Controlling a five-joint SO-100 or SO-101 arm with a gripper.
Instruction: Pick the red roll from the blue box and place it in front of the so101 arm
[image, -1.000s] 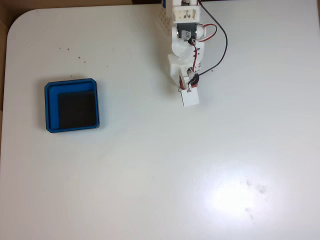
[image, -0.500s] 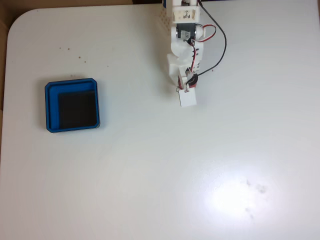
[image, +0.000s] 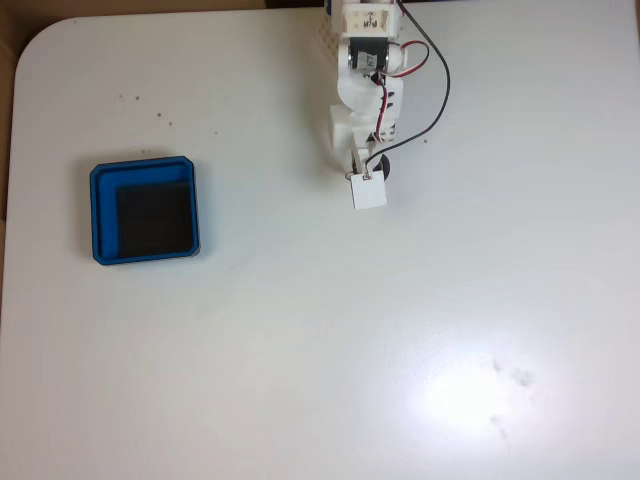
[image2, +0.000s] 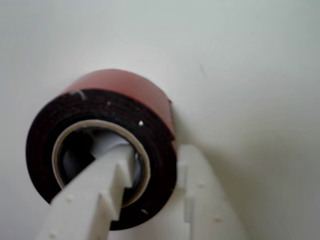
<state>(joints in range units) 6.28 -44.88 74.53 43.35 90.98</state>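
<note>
**Red roll under the opening claw near the arm's base**

Closest to the wrist camera, the gripper (image2: 150, 195) has its two white toothed fingers slightly apart on either side of the wall of the red roll (image2: 120, 95): one finger (image2: 95, 195) reaches into the roll's hole, the other (image2: 200, 195) is just outside. The roll's outer wrap is red, its facing edge is dark, almost black, with a thin pale grey ring lining the hole. A few tiny light specks sit on the dark edge. No print or label can be read on it. Behind the roll lies the plain white table (image2: 250, 60); whether the roll touches it cannot be told.

In the fixed view, the so101 arm (image: 362, 90) reaches down from the top edge of the picture, white with black servos and red and black wires looping to its right side. A small dark mark on the white plate at the arm's top is too small to read. The gripper (image: 368, 180) is at the arm's lower end, where a dark round bit of the roll (image: 383, 166) peeks out beside a white square part. The blue box (image: 144, 211) sits well apart from the arm, to its left and lower in the picture, bright blue rim around a black floor.
</note>
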